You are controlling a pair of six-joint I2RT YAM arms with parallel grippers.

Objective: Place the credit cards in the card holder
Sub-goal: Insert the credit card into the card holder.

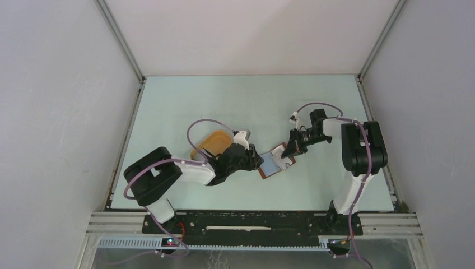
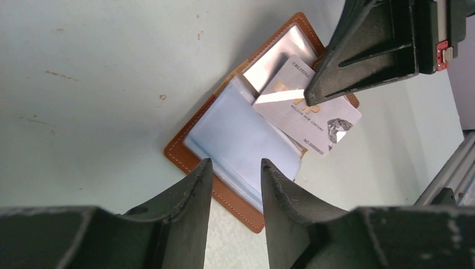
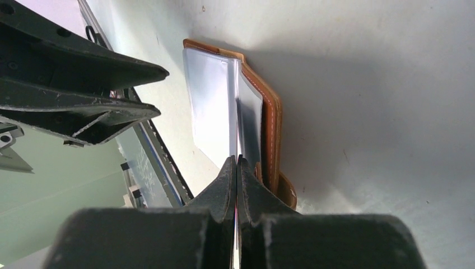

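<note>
At the left of the pale green table (image 1: 235,101), an orange-yellow oval tray (image 1: 210,143) lies beside the left arm. The left gripper (image 2: 235,165) is just to the right of it, its fingers spread with nothing between them, poised over the near border of the reddish-brown leather-like card holder (image 2: 193,154). The holder lies open and flat near the table's middle, pale grey-blue sleeves facing up. A grey-and-white credit card (image 2: 322,120) lies slanted across its far half, one end jutting past the brown border. At the right, the right gripper (image 3: 237,163) has its fingers pressed together, pinching that card by its edge.
</note>
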